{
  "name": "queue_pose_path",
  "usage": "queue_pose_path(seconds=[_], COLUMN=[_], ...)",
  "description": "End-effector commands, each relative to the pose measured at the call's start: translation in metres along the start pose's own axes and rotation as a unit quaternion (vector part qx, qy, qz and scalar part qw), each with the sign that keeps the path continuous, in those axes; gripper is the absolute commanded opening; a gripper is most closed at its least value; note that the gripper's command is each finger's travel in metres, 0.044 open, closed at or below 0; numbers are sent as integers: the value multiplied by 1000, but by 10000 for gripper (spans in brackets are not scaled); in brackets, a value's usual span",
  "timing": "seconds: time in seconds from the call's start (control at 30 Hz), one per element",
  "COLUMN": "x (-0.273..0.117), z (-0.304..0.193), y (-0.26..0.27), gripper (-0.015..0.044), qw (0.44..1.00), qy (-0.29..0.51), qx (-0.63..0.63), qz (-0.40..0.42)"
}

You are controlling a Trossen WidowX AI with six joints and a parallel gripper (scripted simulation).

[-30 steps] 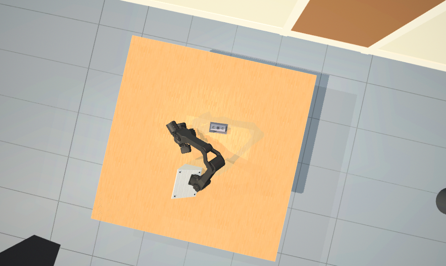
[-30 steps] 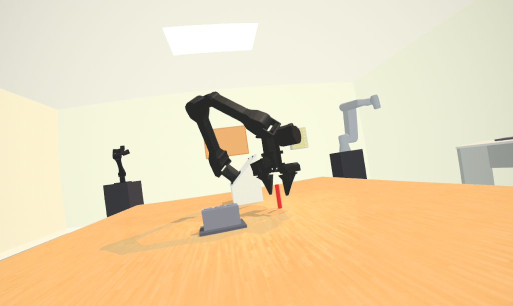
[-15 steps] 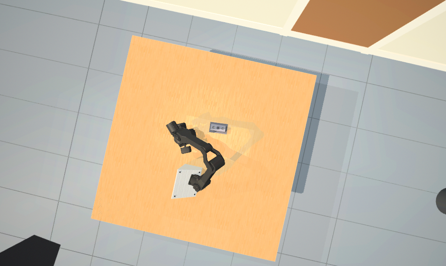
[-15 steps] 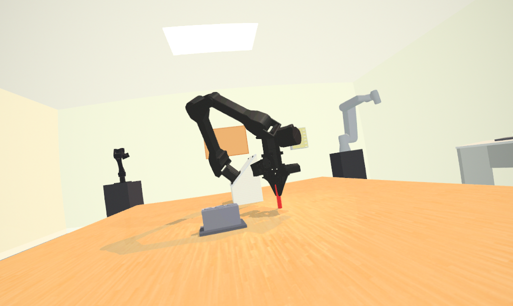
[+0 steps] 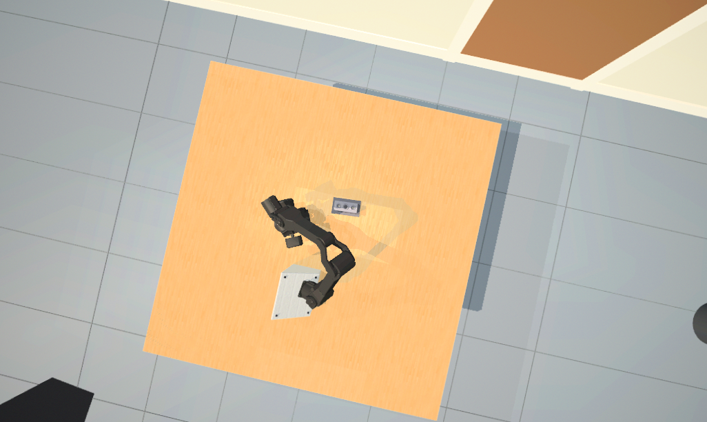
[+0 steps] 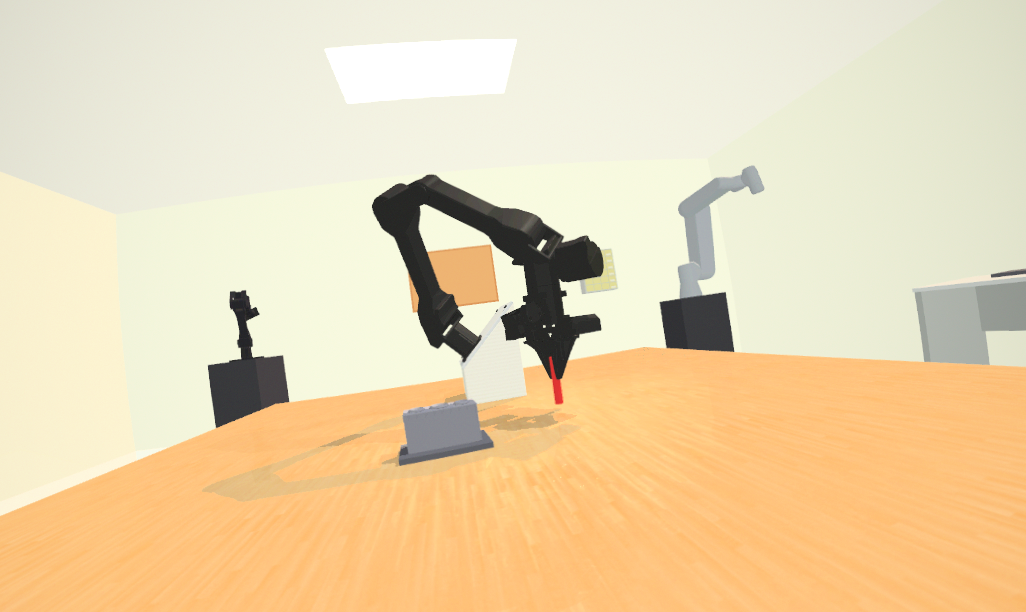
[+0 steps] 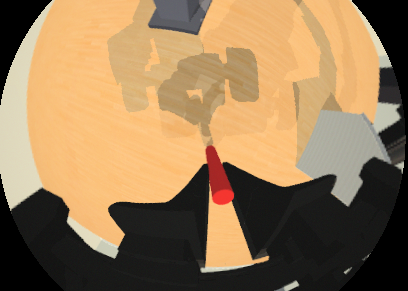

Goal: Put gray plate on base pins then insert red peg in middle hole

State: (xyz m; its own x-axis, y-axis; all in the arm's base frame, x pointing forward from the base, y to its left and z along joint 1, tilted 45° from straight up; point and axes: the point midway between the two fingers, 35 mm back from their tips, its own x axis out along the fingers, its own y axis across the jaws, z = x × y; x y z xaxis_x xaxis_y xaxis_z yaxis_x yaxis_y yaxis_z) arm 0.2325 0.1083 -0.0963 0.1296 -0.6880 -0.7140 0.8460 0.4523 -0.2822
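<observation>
On the orange wooden table top (image 6: 729, 471), the gray rectangular plate (image 6: 440, 424) sits on the darker gray flat base (image 6: 446, 452) at the left, its top holes visible from above. To the right of it and farther back, the black parallel-jaw gripper (image 6: 556, 366) points down, clamped on the upper end of the slim red cylindrical peg (image 6: 555, 384), which hangs nearly upright with its lower end close to the table, well apart from the plate; in the wrist view the black fingers pinch the peg (image 7: 219, 178)
</observation>
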Motion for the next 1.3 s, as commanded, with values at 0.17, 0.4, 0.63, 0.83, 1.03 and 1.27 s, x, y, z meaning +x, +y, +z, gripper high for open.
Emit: queue_pose_path(seconds=[0.17,0.4,0.63,0.83,1.03,1.27], x=[-29,-51,-74,-61,-62,-63], z=[-1,-2,-2,3,17,33], y=[5,6,6,8,14,19], gripper=[0,0,0,0,0,0], qw=[1000,1000,1000,1000,1000,1000], qy=[4,4,4,4,10,15], qx=[3,3,3,-2,-3,1], qz=[4,4,4,2,4,8])
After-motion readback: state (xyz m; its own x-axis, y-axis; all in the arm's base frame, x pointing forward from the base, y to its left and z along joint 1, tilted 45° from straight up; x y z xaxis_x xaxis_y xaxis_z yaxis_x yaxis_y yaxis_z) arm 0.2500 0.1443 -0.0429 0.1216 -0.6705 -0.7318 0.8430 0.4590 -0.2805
